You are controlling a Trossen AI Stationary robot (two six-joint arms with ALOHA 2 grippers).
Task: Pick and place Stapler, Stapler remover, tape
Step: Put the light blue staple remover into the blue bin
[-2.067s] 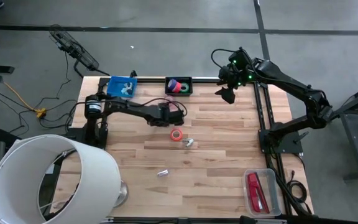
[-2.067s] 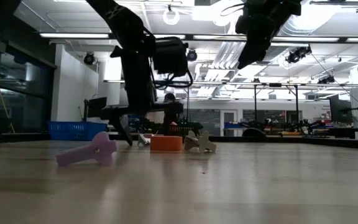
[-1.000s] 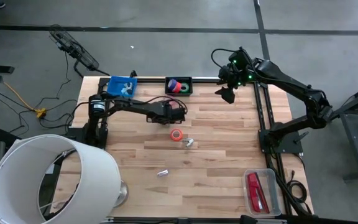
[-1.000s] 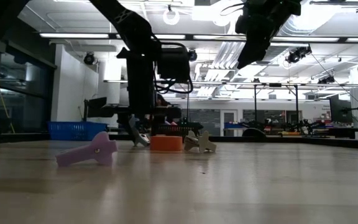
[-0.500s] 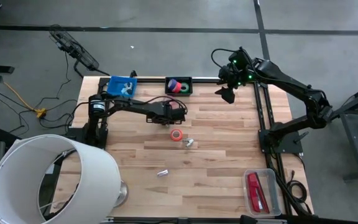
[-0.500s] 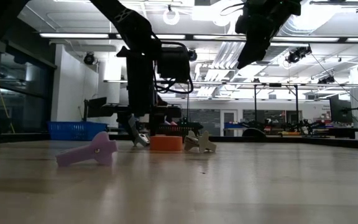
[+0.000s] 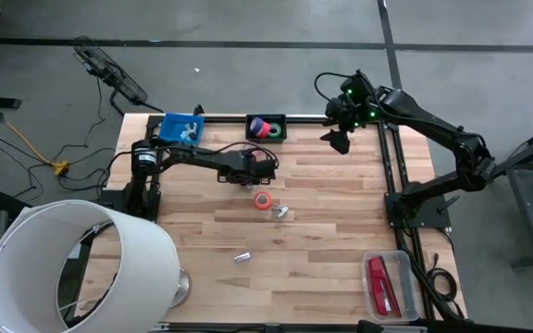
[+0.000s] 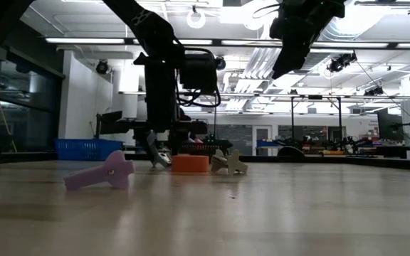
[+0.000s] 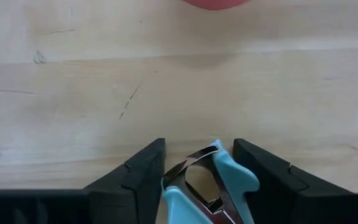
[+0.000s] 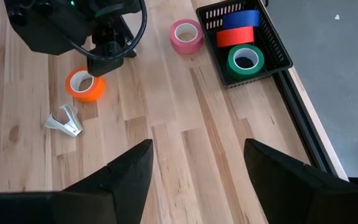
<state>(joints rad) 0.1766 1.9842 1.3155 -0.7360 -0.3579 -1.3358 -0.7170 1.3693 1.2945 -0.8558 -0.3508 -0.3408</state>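
Observation:
My left gripper (image 9: pixel 199 180) is part open around a light-blue staple remover (image 9: pixel 211 182) close to the tabletop, just beyond the orange tape roll (image 7: pixel 263 200) toward the far edge. A silvery staple remover (image 7: pixel 282 213) lies beside that roll and a purple one (image 7: pixel 241 257) lies nearer the front. A pink tape roll (image 10: pixel 186 35) rests flat beside the black basket (image 7: pixel 283 118), which holds blue, red and green rolls. The red stapler (image 7: pixel 378 282) lies in a clear tray at the near right. My right gripper (image 10: pixel 197 180) hangs open, high over the far right. My left gripper has the staple remover between its two fingers, one on each blue handle side (image 9: pixel 244 180). The fingers point down at the table from above. The metal claws (image 9: pixel 197 163) sit between the fingers. Whether the remover touches the wood, I cannot tell.
A blue bin (image 7: pixel 179 129) with staple removers stands at the far left. The clear tray (image 7: pixel 403 268) sits on the table's near right corner. A large white lampshade (image 7: pixel 72 268) covers the near left corner. Bare wood lies across the table's middle and right.
About two seconds back my left gripper stood slightly nearer and to the left; it has shifted a little toward the far right beside the orange roll. Over the last second nothing has visibly moved.

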